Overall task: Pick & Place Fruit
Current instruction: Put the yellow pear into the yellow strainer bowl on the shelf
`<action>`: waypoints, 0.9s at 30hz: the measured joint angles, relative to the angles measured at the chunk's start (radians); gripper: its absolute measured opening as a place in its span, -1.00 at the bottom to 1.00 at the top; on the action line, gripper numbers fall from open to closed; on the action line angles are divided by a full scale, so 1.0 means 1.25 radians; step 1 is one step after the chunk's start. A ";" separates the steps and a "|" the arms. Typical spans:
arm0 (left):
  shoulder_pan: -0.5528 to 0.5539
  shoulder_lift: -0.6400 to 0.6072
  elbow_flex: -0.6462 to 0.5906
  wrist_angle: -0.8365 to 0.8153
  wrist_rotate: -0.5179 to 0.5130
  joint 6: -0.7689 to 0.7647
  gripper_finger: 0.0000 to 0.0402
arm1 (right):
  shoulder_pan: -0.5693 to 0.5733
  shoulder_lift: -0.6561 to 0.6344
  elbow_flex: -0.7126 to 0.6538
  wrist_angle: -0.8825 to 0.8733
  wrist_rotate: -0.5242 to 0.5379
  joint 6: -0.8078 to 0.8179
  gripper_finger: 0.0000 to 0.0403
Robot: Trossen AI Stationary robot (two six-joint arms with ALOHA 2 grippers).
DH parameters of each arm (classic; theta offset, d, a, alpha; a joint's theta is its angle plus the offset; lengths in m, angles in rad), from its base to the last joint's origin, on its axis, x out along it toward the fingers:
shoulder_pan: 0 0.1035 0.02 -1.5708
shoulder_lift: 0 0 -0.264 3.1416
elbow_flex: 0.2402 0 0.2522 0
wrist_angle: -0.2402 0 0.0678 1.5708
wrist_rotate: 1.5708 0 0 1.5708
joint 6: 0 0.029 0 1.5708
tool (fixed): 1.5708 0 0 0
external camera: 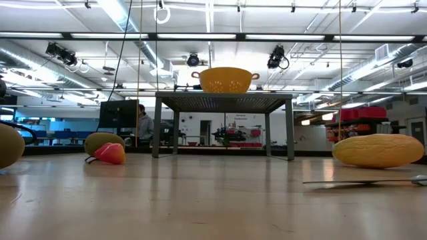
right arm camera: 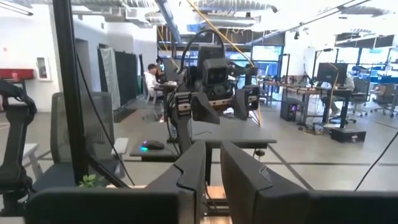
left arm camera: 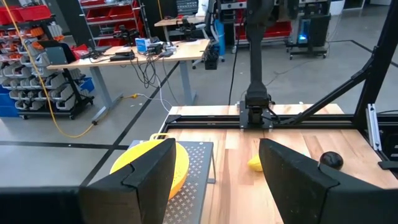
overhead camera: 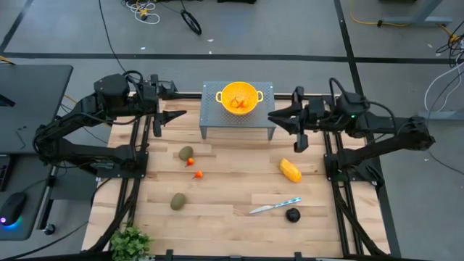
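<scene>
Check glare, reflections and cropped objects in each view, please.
Low view: ceiling strip lights glare and reflect off the glossy table, an olive-brown fruit is cut by the frame edge. High view: even light, soft shadows. Left wrist view: its own hand hides part of the yellow bowl.

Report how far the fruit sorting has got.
Done: orange fruit pieces lie in the yellow perforated bowl on the grey stand. In hand: nothing visible. Left: two olive-brown ovals, the yellow-orange oblong, the dark round fruit and tiny orange-red pieces on the wooden table.
</scene>
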 joint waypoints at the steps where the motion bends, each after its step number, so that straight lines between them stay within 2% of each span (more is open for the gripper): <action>1: 0.000 0.000 0.000 0.000 0.000 0.000 0.20 | 0.000 -0.007 0.000 -0.007 0.000 0.000 -0.74; 13: 0.000 0.000 0.000 0.000 0.000 0.000 0.20 | 0.000 -0.063 0.000 -0.171 0.026 -0.027 -0.97; 27: 0.000 0.000 0.000 -0.001 -0.006 0.000 0.20 | 0.000 -0.174 0.000 -0.352 0.020 -0.027 -0.99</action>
